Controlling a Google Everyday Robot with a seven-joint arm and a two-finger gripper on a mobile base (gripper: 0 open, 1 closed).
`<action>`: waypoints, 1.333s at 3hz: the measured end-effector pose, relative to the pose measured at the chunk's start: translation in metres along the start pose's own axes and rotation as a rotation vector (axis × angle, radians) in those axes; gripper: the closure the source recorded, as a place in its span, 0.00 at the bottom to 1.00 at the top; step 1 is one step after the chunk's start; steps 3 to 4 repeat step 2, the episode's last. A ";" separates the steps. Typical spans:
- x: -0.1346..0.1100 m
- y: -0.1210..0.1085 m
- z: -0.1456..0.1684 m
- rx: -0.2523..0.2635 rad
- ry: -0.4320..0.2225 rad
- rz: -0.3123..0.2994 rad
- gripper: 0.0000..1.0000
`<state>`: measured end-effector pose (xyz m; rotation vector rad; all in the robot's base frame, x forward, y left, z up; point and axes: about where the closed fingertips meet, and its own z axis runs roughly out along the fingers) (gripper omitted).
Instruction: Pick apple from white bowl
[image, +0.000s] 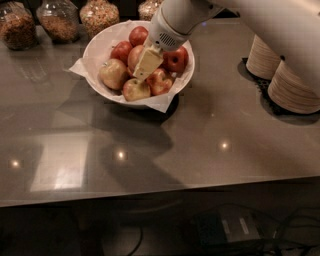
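The gripper (147, 62) is being held down inside the white bowl (90, 47) in the upper middle of the frame. Its pale tip is being pressed right against a reddish apple (133, 56) in the middle of the pile, which is sitting just left of it. Whether that apple is actually being clamped can't be told, tbh. Stacked paper bowls (290, 85) are being kept at the right edge.
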<state>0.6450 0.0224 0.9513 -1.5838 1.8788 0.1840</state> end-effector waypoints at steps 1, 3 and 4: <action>-0.003 0.006 -0.047 0.011 -0.006 -0.066 1.00; 0.011 0.019 -0.101 0.007 0.000 -0.118 1.00; 0.011 0.019 -0.101 0.007 0.000 -0.118 1.00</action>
